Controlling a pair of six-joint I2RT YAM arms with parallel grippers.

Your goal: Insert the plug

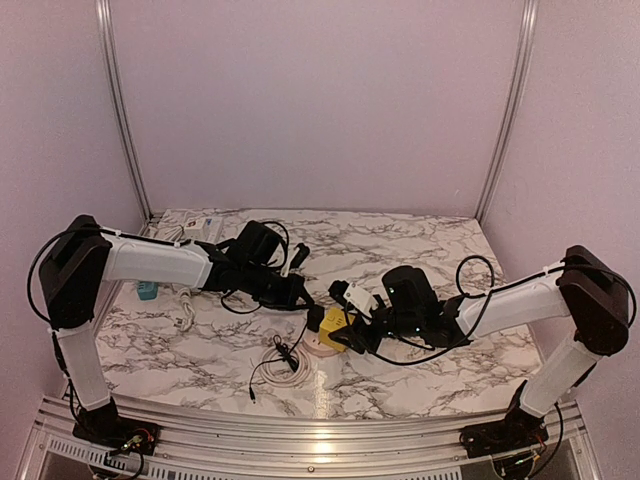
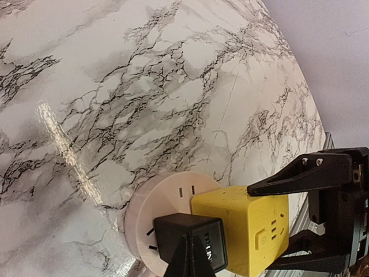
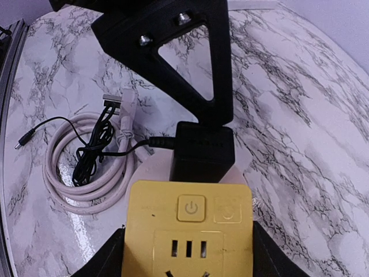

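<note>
A black plug adapter (image 2: 190, 245) is right by my left gripper (image 2: 185, 257), whose fingers are shut. It stands on a round white socket disc (image 2: 164, 199), right beside a yellow cube socket (image 2: 248, 231). I cannot tell whether its pins are fully in. My right gripper (image 3: 187, 254) is shut on the yellow cube (image 3: 190, 231), one finger on each side. From the right wrist the black adapter (image 3: 203, 151) stands just behind the cube, under the left finger (image 3: 190, 63). From above, both grippers meet at the disc (image 1: 318, 348): the left gripper (image 1: 312, 305) and the right gripper (image 1: 345, 330).
A coil of white cable (image 3: 86, 173) tangled with a thin black cable (image 3: 95, 144) lies left of the disc, and shows from above (image 1: 285, 360). A small blue object (image 1: 147, 290) and white items (image 1: 195, 228) sit at the back left. A metal rail (image 1: 300, 455) runs along the front edge.
</note>
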